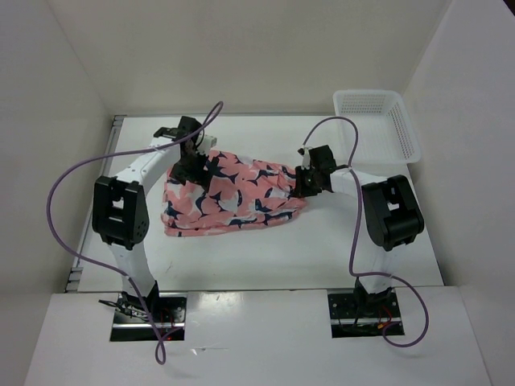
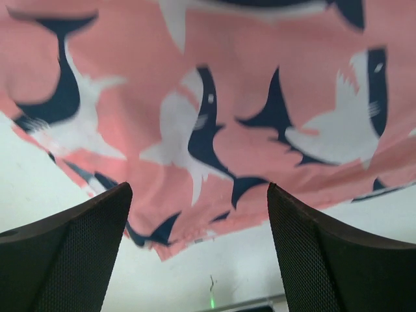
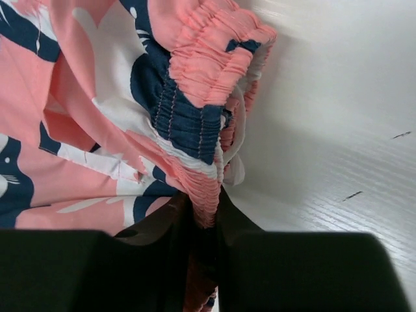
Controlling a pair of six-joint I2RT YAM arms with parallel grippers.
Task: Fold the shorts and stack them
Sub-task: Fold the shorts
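Pinching the waistband (image 3: 208,71) at the right end of the shorts (image 1: 233,201) (lying centrally on the table (image 1: 241,257)), the right gripper (image 1: 306,181) seems to ready a fold; the left gripper (image 1: 195,167) hovers spread over their far-left edge and should clamp next.

light: bright, even | shadows: faint, soft | blur: shorts (image 2: 214,97) soft-focus in left wrist view

mesh basket (image 1: 366,100) at the table's (image 1: 241,257) far right corner, perhaps touching the wall (image 1: 463,121).

left gripper (image 2: 197,208): jaws wide apart | right gripper (image 3: 203,207): jaws pinched nearly together
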